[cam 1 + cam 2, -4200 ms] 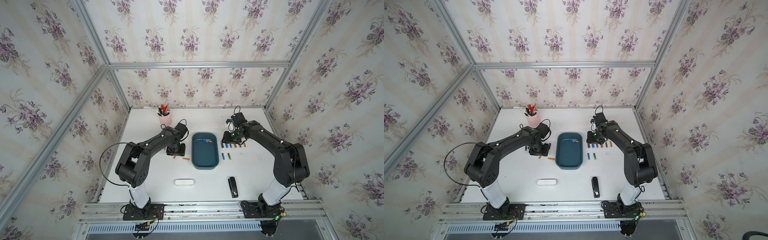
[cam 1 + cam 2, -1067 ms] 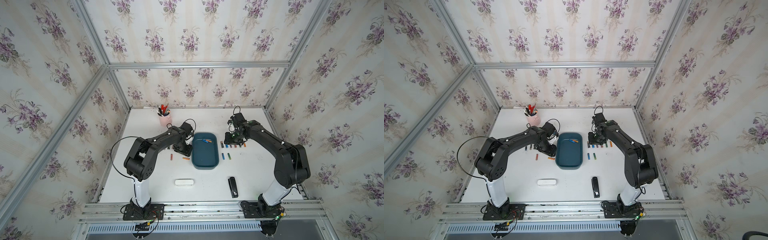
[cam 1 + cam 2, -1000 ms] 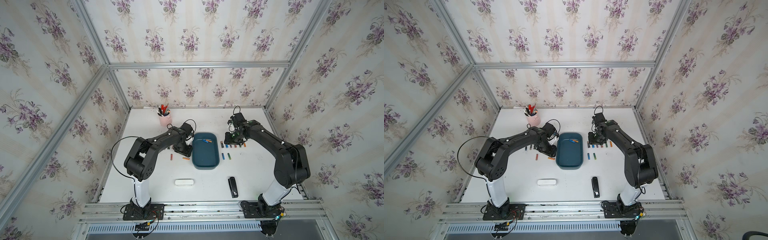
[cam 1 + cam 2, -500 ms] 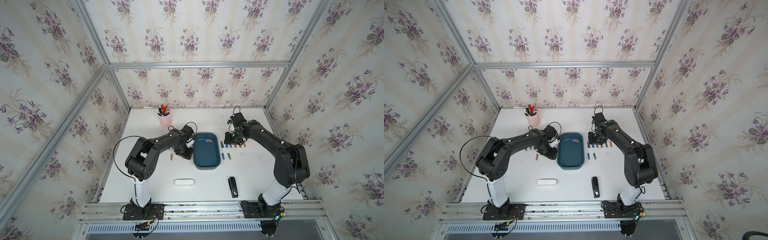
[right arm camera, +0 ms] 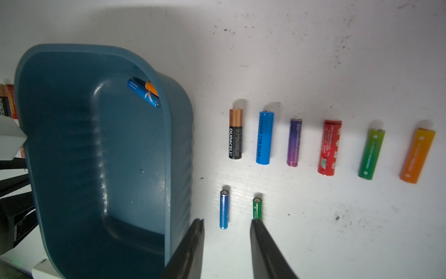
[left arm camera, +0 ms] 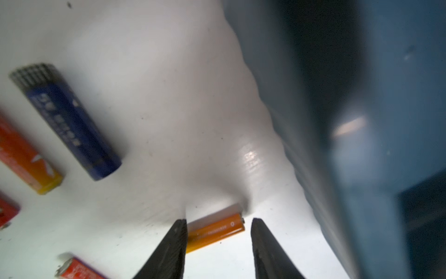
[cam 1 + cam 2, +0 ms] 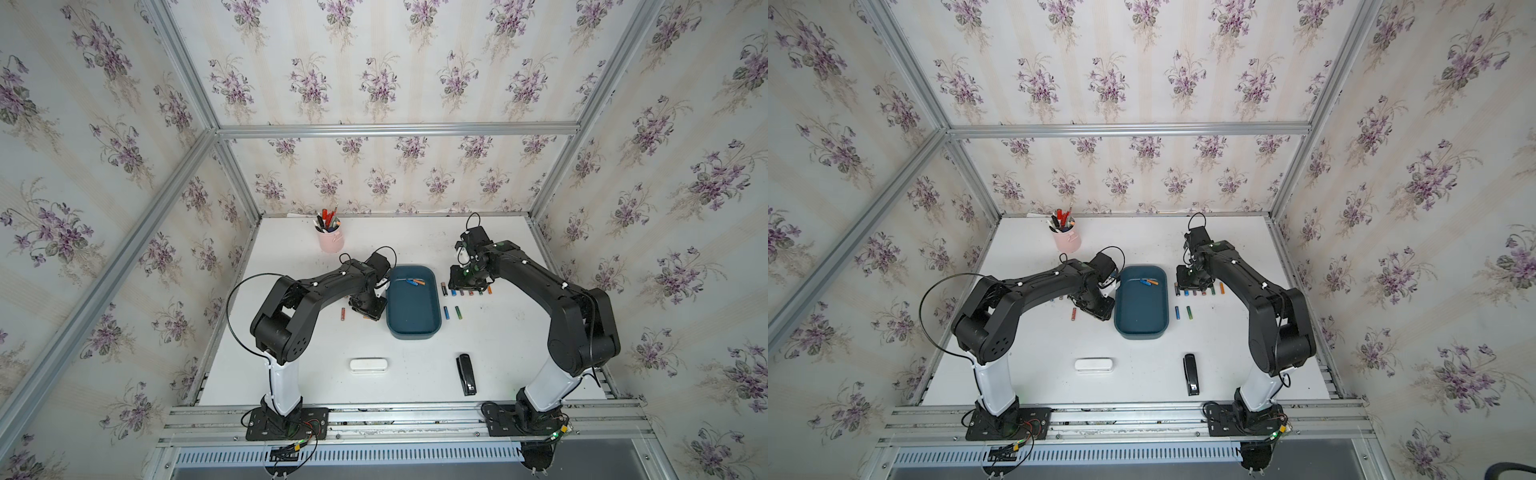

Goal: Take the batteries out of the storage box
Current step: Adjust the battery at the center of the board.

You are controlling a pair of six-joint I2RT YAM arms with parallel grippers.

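box sits between the 2 pincers, its wall just beside the left pincer. 2 cells inside, touching, tucked at the end nearest the right pincer. left pincer: fingers apart, orange cell lying lengthwise across the gap, not clamped. right pincer: apart, empty, small blue cell just ahead of it. risks: closing end-on could pivot or shoot the orange cell; a left finger may nudge the box; the end wall crowds any grab at the 2 cells.
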